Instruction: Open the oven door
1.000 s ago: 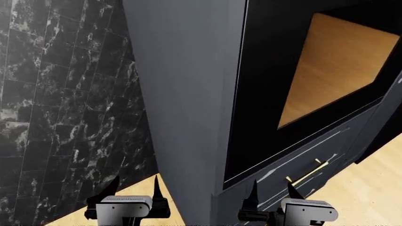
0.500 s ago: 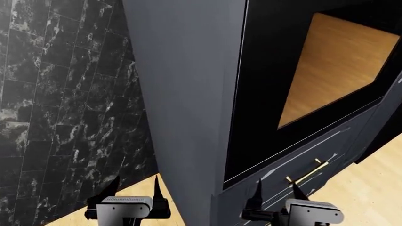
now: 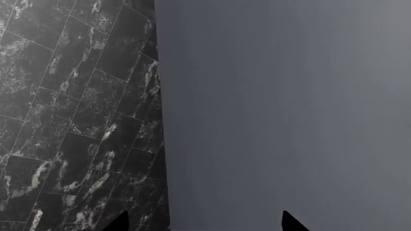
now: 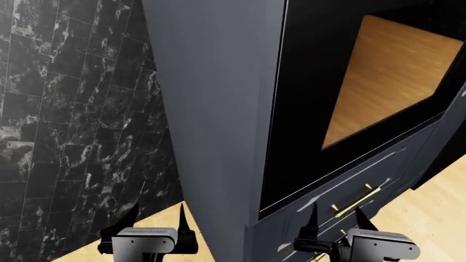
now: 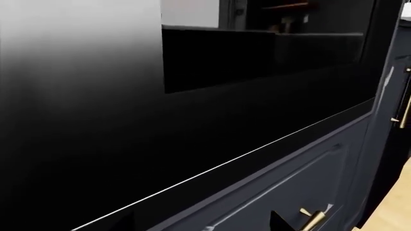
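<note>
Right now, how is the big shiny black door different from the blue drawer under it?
The oven door is glossy black with a large window mirroring wood-brown; the drawer is matte navy with no window. The drawer has a brass handle; no handle shows on the oven door. The oven door is the taller panel and sits above the drawer. Both are flat fronts, shut, in the same cabinet.

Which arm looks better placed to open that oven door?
The right. Its gripper sits open just below the oven door, facing it; the left gripper faces the cabinet side and tiled wall.
</note>
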{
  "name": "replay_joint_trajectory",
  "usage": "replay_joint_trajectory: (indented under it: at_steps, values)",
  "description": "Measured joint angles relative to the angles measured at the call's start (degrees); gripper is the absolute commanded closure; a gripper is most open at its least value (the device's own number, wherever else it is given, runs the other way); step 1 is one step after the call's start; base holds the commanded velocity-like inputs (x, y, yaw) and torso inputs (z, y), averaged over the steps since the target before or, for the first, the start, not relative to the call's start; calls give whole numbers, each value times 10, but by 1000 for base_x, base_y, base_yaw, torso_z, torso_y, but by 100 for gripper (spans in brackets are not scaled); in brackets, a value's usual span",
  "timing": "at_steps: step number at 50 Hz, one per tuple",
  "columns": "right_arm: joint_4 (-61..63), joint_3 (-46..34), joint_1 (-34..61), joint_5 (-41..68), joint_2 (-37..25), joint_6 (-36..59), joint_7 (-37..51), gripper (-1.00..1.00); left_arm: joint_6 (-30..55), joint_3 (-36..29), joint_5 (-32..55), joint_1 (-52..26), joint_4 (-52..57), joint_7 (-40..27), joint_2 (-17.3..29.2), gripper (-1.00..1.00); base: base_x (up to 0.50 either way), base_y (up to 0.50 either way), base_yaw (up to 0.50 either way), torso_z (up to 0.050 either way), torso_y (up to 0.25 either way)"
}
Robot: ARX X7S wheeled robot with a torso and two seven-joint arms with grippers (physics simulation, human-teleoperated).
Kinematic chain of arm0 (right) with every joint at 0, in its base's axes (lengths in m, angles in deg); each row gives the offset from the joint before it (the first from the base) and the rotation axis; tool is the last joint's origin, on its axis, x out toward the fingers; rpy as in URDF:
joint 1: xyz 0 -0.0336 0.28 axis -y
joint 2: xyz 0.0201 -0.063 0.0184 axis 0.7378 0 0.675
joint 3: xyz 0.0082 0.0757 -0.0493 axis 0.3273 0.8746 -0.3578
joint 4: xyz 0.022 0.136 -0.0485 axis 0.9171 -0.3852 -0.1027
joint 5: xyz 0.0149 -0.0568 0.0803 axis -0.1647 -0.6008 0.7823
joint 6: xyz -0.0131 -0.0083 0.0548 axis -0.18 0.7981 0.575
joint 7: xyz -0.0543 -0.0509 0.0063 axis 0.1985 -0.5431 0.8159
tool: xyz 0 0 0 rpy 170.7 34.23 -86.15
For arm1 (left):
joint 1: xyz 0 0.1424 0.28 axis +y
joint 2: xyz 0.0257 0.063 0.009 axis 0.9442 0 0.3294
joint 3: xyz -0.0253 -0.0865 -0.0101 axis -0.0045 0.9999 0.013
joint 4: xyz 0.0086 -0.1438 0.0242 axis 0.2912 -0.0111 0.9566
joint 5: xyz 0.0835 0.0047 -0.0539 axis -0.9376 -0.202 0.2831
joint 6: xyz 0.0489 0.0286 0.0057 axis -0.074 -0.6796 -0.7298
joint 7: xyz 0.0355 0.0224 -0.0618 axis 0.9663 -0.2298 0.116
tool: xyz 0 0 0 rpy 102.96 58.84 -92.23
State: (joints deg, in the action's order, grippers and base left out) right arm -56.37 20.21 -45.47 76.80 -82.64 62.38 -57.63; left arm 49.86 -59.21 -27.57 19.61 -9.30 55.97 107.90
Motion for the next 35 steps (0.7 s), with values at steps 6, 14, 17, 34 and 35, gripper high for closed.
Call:
replay_joint_trajectory:
  at_steps: [6,14,17,34,35]
  values:
    - [24,8,1,-8,-23,10,4,-100,-2,-2,-1,0,-3,0,0,-100,0,0,0,0,0]
    - [62,24,4,-18,-64,30,8,-100,-2,-5,-2,0,-3,0,0,-100,0,0,0,0,0]
    - [76,30,7,-22,-80,40,8,-100,-2,-6,-2,0,-3,0,0,-100,0,0,0,0,0]
    - [163,77,22,-30,-189,110,3,-100,-2,-11,-3,0,-3,0,1,-100,0,0,0,0,0]
    - [169,81,24,-30,-196,116,2,-100,-2,-11,-3,0,-3,0,1,-100,0,0,0,0,0]
